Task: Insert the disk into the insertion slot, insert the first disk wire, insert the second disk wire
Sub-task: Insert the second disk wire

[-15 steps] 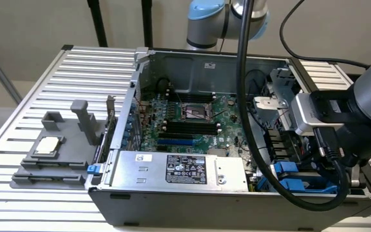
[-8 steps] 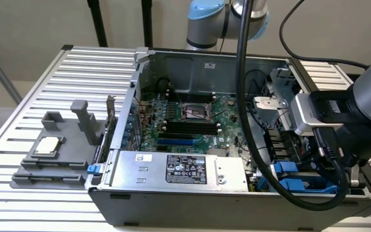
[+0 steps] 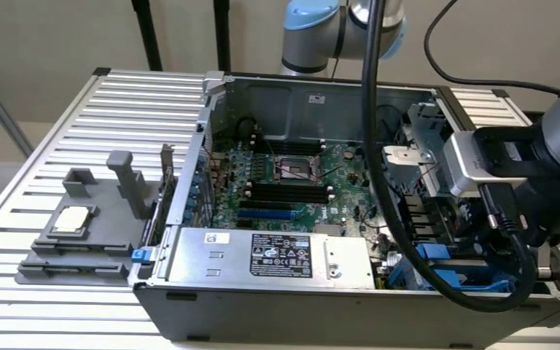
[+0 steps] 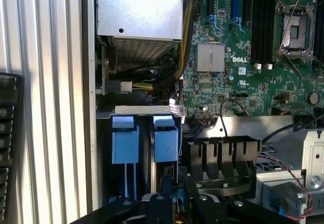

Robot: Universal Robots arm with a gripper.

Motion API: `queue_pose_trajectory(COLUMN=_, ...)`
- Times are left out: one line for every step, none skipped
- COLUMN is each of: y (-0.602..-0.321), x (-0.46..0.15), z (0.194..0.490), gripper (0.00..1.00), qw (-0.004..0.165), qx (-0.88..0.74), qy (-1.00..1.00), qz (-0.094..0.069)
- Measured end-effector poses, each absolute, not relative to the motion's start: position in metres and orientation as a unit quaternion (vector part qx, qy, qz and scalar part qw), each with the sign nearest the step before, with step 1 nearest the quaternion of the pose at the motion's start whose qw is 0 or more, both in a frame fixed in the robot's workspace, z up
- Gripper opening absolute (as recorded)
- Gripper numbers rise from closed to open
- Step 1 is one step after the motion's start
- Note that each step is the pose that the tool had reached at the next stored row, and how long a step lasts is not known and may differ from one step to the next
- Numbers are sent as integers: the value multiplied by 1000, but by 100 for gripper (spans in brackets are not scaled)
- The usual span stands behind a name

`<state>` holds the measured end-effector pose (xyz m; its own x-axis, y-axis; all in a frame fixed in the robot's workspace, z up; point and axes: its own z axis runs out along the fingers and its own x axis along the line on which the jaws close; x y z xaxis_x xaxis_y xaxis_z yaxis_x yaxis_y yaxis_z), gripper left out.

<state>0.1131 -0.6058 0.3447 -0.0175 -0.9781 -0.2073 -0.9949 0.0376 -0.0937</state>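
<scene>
A: Where is the gripper (image 4: 172, 204)?
B: In the wrist view its black fingers (image 4: 157, 204) sit low over the drive bay, just beside the two bright blue tabs (image 4: 166, 139) of the insertion slot (image 4: 147, 133). Whether they are spread or pinching something cannot be told.

A: And the disk?
B: It cannot be made out for certain; only blue plastic shows inside the slot, at the corner of the open computer case (image 3: 358, 306) on the exterior view's right, beneath the arm (image 3: 553, 146).

A: What lies around it?
B: Just beside the slot sits the silver power-supply box (image 3: 270, 255). Beyond it is the green motherboard (image 3: 290, 175). A thick black cable (image 3: 378, 182) hangs across the case. Well apart, on the slatted table (image 3: 95, 313), stands a grey fixture block (image 3: 81, 233).
</scene>
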Motion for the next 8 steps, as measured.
queue_pose_trajectory(y=-606, x=112, z=347, gripper=24, qw=108, qx=-693, qy=712, qz=39)
queue_pose_trajectory(y=-606, x=109, z=348, gripper=24, qw=108, qx=-693, qy=712, qz=39)
queue_pose_trajectory(y=-606, x=106, z=350, gripper=24, qw=108, qx=-693, qy=712, qz=39)
queue_pose_trajectory(y=-606, x=103, z=351, gripper=24, qw=108, qx=-693, qy=712, qz=38)
queue_pose_trajectory(y=-606, x=99, z=353, gripper=24, qw=109, qx=-693, qy=712, qz=38)
queue_pose_trajectory(y=-606, x=96, z=354, gripper=24, qw=109, qx=-693, qy=712, qz=38)
queue_pose_trajectory(y=-606, x=93, z=355, gripper=24, qw=109, qx=-693, qy=712, qz=37)
queue_pose_trajectory(y=-606, x=91, z=356, gripper=24, qw=110, qx=-693, qy=712, qz=37)
